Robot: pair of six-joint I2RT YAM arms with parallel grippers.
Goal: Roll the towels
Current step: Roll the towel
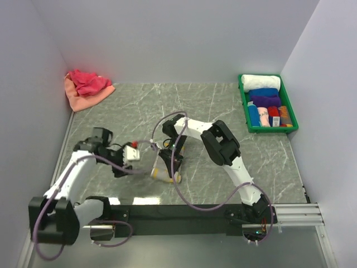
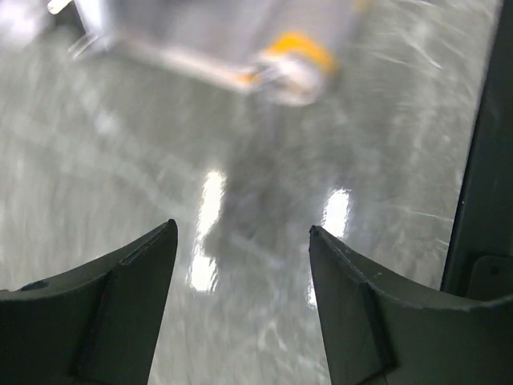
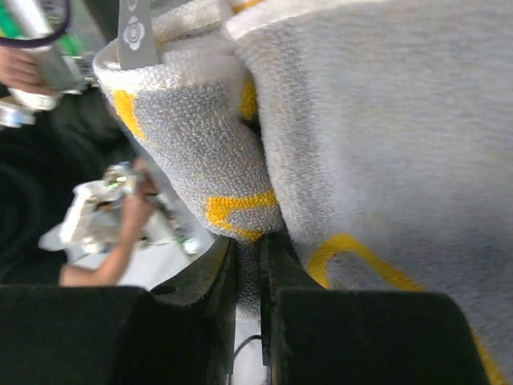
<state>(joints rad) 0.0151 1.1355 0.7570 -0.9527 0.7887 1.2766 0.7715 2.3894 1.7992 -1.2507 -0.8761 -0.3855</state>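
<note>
One towel was in work: the yellow towel [image 1: 166, 175], grey-looped with yellow trim up close, lay as a folded strip, still mostly flat, near the middle of the worktop [image 1: 223, 162], toward its near edge. The right gripper [image 3: 247, 265] was clamped on it, jaws almost together with a thin fold of cloth pinched between them. The cloth bulged just above the fingers. The left gripper [image 2: 240, 265] was spread wide with nothing between its fingers. It hung just left of the strip over bare worktop, and the strip showed only as a blur ahead of it.

My read: rolling only just begun, not yet put away.

Done so far:
- The green tray [image 1: 244, 106] at the far right corner held finished rolls.
- The white towel [image 1: 260, 82], blue towel [image 1: 263, 92] and purple towel [image 1: 265, 101] lay stacked from the tray's far end.
- A row of smaller rolls [image 1: 269, 116] filled the near end. Roughly four, too small to count for sure.

Left to do:
- The crimson pink towel [image 1: 87, 82] lay crumpled on the salmon orange towel [image 1: 78, 97] in the far left corner. Both were unrolled and well apart from either arm.

Estimate: well past halfway. What remained was finishing the yellow one, then those two. The tray looked close to full, and I couldn't tell whether three more rolls would fit.
</note>
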